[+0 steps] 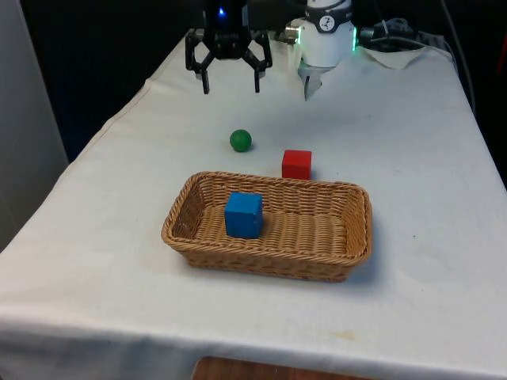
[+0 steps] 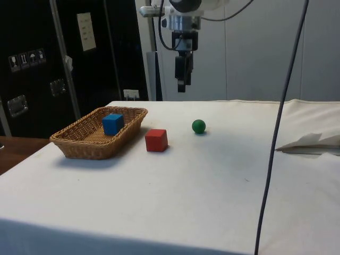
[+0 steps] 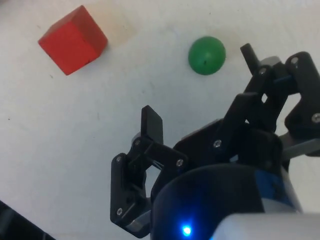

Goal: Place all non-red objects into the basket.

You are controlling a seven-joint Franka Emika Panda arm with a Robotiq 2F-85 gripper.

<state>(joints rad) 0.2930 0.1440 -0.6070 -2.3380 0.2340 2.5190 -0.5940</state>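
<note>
A wicker basket (image 1: 355, 207) (image 2: 74, 143) lies on the white cloth, and a blue cube (image 1: 243, 214) (image 2: 112, 124) rests inside it. Just beyond the basket's far rim stands a red cube (image 1: 297, 164) (image 2: 156, 140) (image 3: 73, 40). A green ball (image 1: 241, 140) (image 2: 198, 126) (image 3: 206, 55) sits farther back, towards the front view's left of the red cube. My gripper (image 1: 230, 84) (image 2: 181, 85) (image 3: 197, 85) hangs open and empty well above the cloth, almost over the green ball.
A crumpled white cloth (image 1: 400, 54) (image 2: 313, 143) lies near the robot's base at the far end. A dark cable (image 2: 276, 138) hangs down in the side view. The table edges drop off on both sides.
</note>
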